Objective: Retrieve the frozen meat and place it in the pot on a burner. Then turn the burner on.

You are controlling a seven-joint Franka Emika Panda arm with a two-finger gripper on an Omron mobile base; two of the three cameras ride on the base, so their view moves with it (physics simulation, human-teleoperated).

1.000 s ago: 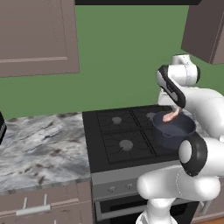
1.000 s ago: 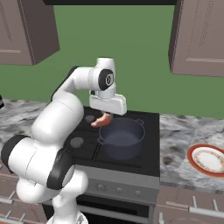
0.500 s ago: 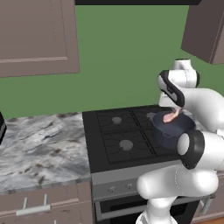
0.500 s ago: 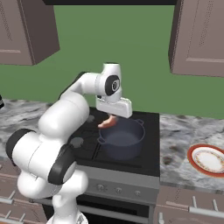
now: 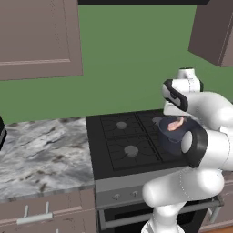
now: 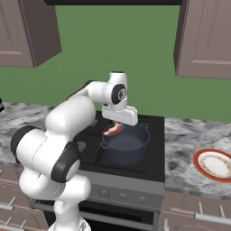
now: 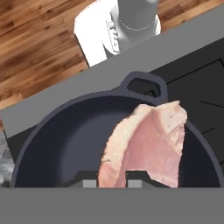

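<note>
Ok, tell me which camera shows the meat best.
The hand view: the meat is large and close there, hanging over the pot, its streaks clear. In the right base view it is a small pink strip under the hand. In the left base view it is a small pink bit beside the arm.

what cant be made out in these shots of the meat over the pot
- Left base view: part of the pot is hidden behind the arm.
- Hand view: the meat covers part of the pot's floor, and the hand hides the pot's near rim.
- Right base view: the burner under the pot is hidden by the pot itself.
- Stove knobs are too small to read their setting.
</note>
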